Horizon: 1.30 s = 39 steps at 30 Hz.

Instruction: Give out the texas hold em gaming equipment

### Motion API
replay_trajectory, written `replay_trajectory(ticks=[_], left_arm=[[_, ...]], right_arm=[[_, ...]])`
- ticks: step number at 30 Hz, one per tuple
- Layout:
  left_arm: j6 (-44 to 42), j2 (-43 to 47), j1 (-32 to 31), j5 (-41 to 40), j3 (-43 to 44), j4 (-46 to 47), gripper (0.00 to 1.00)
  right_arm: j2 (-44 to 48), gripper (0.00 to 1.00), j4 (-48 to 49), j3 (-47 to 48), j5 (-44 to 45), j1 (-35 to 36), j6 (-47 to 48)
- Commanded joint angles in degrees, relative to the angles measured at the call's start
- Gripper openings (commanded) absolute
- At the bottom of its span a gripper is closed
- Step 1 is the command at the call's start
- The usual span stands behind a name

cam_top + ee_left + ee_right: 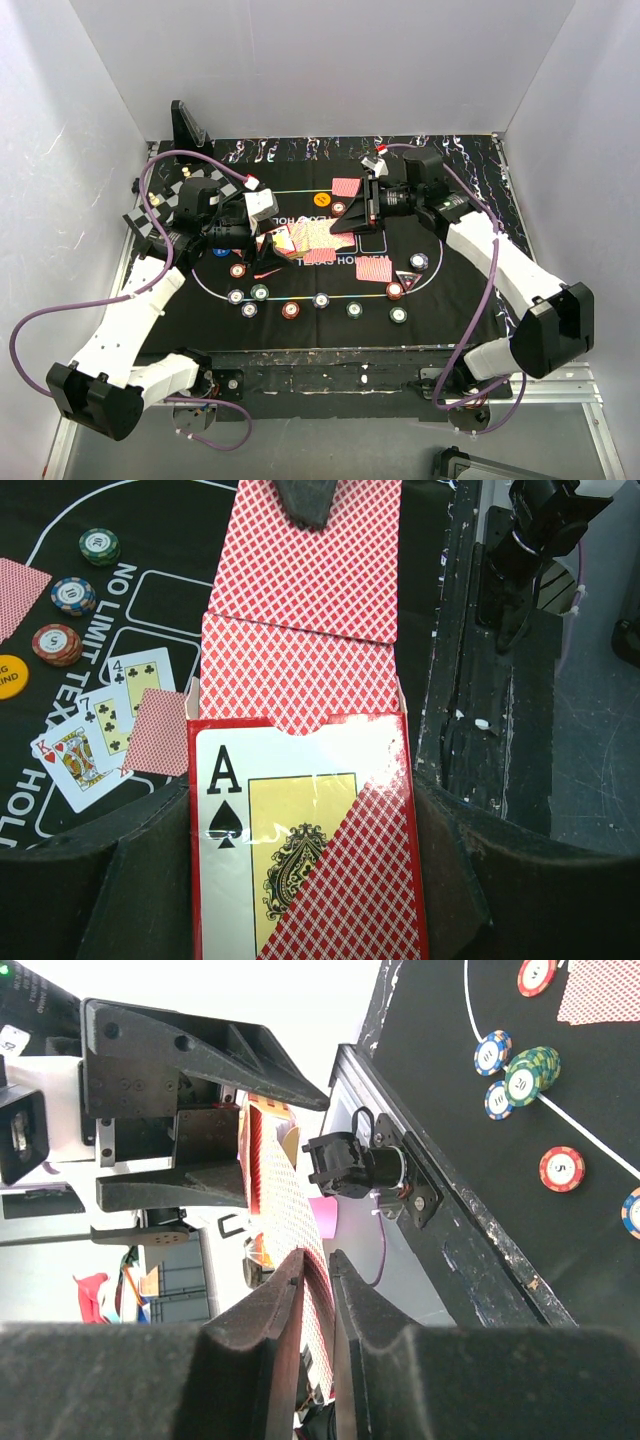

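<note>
My left gripper is shut on a red card box with an ace of spades on its face. Red-backed playing cards stick out of the box's open end toward my right gripper. In the right wrist view that gripper is shut on the far end of those cards, which bend between its fingers. Three face-up cards lie on the black mat beside one face-down card. Poker chips lie in a row along the mat's near line; an orange button and a dark triangular marker lie on it too.
More face-down cards and one lie on the mat. A stack of chips lies near the mat's edge. A chessboard shows at the far left behind my left arm. A black stand stands at the back left corner.
</note>
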<state>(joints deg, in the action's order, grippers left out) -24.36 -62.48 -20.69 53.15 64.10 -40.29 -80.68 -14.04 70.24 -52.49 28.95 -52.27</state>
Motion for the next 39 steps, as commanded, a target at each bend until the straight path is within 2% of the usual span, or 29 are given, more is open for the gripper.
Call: replay_trajectory(ticks=[1,6,10,11,19,25,31,39], left_arm=[[0.28,1.92,0.38,1.61,0.94,1.71,0.0],[0.54,2.19,0.38,1.52,0.94,1.71,0.0],[0.54,2.54,0.3,1.43,0.77,1.71,0.0],[0.72,2.54,0.3,1.43,0.77,1.71,0.0],[1.42,2.18,0.3,1.52,1.47,1.71,0.0],[2.04,1.48,0.38,2.05,1.82,2.06,0.0],[2.74,0.78,0.3,2.14,2.09,2.85,0.0],[3.35,0.43,0.21,1.61,2.0,3.73,0.0]], right_arm=[[2.9,0.21,-1.07,0.33,-2.0,-1.43,1.73],[4.48,0.16,-3.62,1.74,-2.44,-6.79,4.02],[2.74,0.02,-3.45,1.31,-1.75,-10.05,4.81],[1.77,0.01,-2.75,0.96,-1.65,-10.4,4.72],[-15.18,0.01,1.04,4.28,3.53,-9.79,5.95],[-27.67,0.01,-6.6,17.11,10.82,-6.72,11.66],[-33.39,0.01,-4.41,20.9,14.6,-4.96,11.05],[-42.0,0.01,-6.26,29.86,18.38,-1.88,12.02]])
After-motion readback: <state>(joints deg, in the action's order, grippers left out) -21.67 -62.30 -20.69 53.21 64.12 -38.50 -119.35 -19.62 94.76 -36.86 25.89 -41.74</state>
